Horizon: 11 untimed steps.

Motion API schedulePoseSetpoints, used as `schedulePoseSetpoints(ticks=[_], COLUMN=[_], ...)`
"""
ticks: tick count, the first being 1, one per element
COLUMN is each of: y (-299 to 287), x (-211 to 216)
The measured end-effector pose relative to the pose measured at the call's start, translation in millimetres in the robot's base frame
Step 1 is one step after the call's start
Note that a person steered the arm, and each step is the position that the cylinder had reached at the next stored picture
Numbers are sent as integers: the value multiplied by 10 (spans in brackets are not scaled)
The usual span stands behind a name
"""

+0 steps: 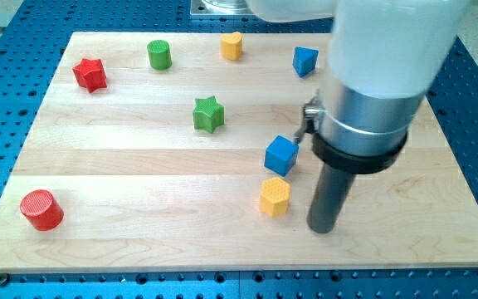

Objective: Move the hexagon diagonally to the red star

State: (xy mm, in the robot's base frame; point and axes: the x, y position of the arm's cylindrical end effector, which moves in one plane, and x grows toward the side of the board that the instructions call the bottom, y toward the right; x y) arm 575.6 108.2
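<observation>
Yellow hexagon (275, 197): low on the worktop (139, 199), right of centre, near the view's bottom edge.
My tip (322, 228): on the board just to the hexagon's right and slightly below it, apart from it. My tool is a bare rod with nothing to open or close, and it holds nothing.
Red star (90, 74): far off at the view's upper left, well apart from the hexagon.
Blue cube (280, 154): just above the hexagon, close enough that I cannot tell if they touch.
Risk, cube: I judge a push aimed too steeply upward would drive the hexagon into the cube and drag both along.
Risk, slip: an off-centre push on a flat face could turn the hexagon and let it slide off my tip.
Risk, green star (208, 114): it sits close to the diagonal line and may get clipped.
Edges: the bottom edge is close, so little room to swing under.
Open room: bare wood runs leftward and up toward the red star; the red cylinder (41, 209) sits low left, clear of the path.
</observation>
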Motion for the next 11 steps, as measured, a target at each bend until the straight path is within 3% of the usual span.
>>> schedulePoseSetpoints(ticks=[1, 3, 4, 5, 7, 8, 10, 11], y=[-68, -1091, -322, 29, -489, -142, -1020, -1190], x=[-45, 133, 106, -74, -100, -319, -193, -381])
